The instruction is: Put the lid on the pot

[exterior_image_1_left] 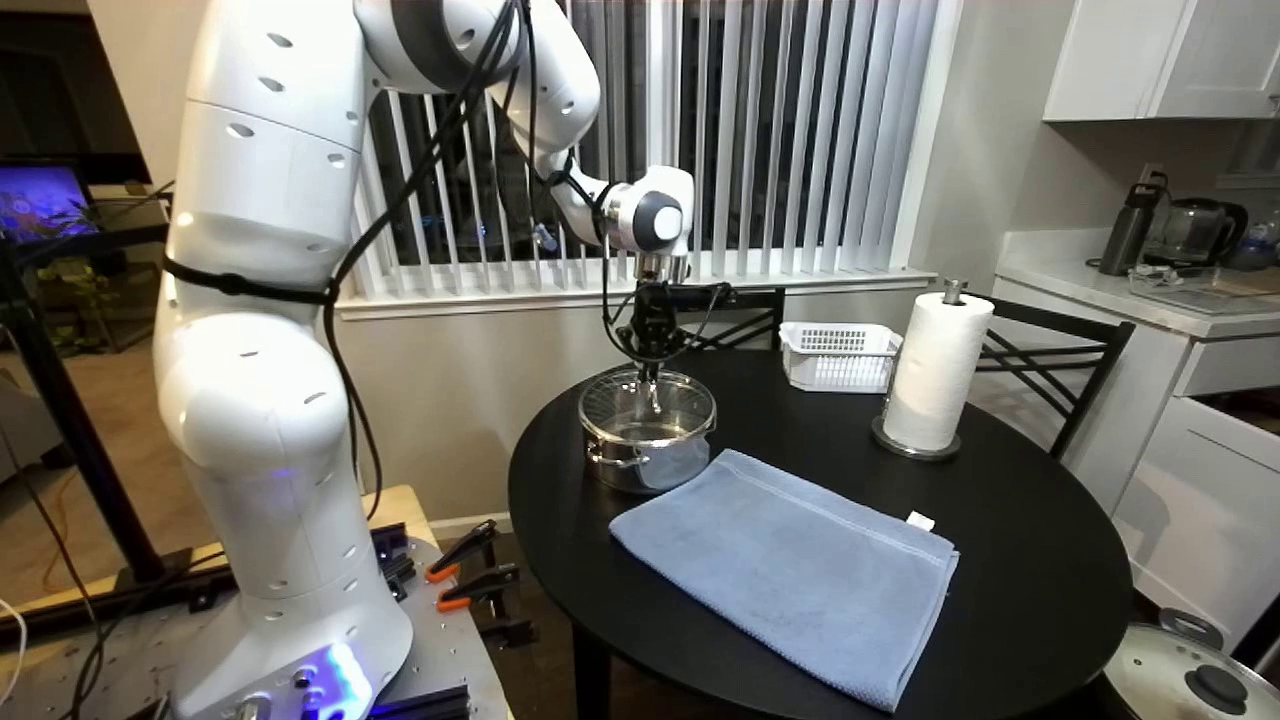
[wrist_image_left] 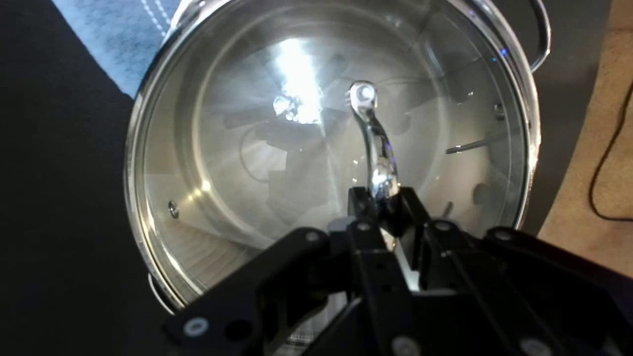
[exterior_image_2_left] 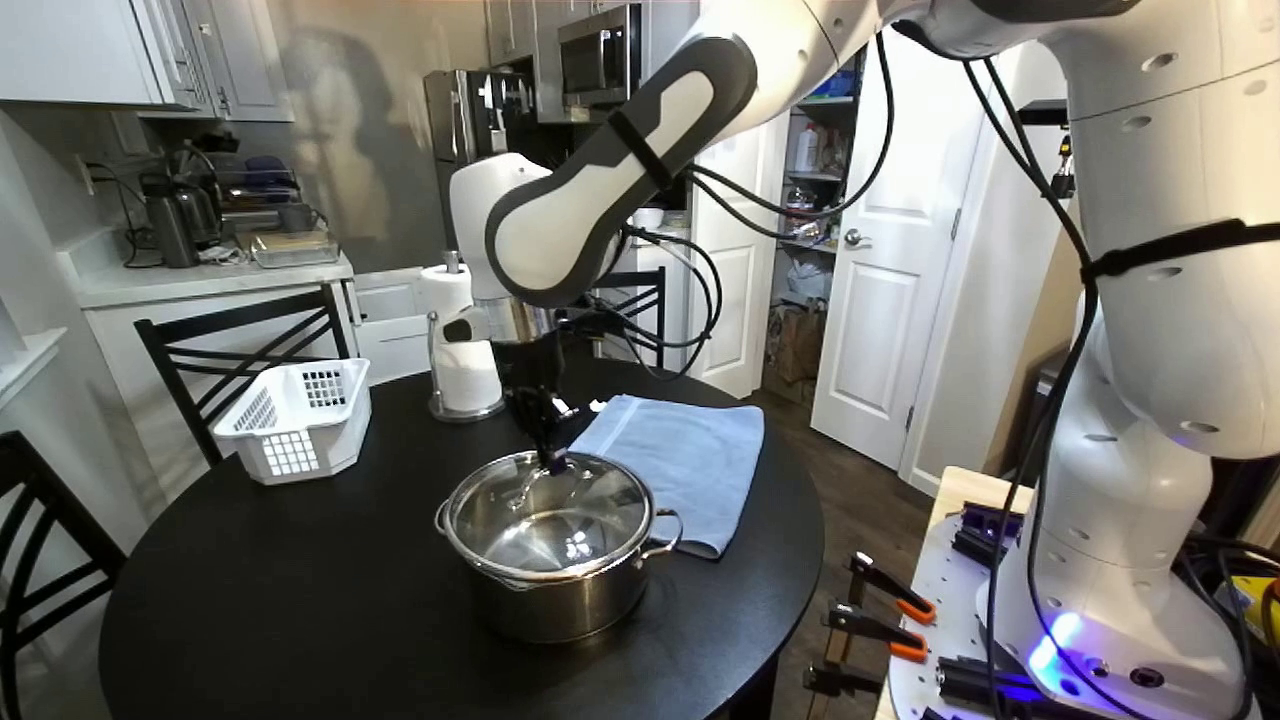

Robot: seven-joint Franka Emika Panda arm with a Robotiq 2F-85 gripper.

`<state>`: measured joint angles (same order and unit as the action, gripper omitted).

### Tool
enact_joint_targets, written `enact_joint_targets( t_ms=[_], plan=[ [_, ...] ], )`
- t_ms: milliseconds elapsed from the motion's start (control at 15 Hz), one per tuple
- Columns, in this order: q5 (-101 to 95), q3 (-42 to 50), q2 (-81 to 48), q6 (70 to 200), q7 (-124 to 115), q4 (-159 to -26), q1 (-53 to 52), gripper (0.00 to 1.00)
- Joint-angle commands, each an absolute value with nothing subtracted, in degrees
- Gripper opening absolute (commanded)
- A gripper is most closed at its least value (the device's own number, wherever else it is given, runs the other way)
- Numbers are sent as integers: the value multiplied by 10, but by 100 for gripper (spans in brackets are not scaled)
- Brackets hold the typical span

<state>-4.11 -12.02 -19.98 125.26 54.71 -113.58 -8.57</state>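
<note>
Round black table [exterior_image_1_left: 1030, 580], vertical blinds [exterior_image_1_left: 800, 130], white cabinets [exterior_image_1_left: 1120, 60], dark floor [exterior_image_2_left: 850, 490]

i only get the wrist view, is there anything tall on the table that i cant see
Observer: Yes, a paper towel roll stands upright on the table.
Operator: is it close to the end effector
Observer: No, an exterior view shows a wide gap between them.
Operator: and the blue cloth by the pot, how far does it go
Observer: It lies spread flat, reaching close to the table's edge.

The lid [exterior_image_2_left: 548, 522] seems to lie on the pot [exterior_image_2_left: 560, 612], beside the cloth [exterior_image_1_left: 790, 575].
</note>
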Motion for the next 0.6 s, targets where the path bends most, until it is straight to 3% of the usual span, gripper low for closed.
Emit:
enact_joint_targets(
  t_ms=[0,533],
  plan=[
    [-103,-112,-167,1300,504,-1179,-97,6],
    [-203,-110,-163,1264,447,-1175,-114,6]
  ],
)
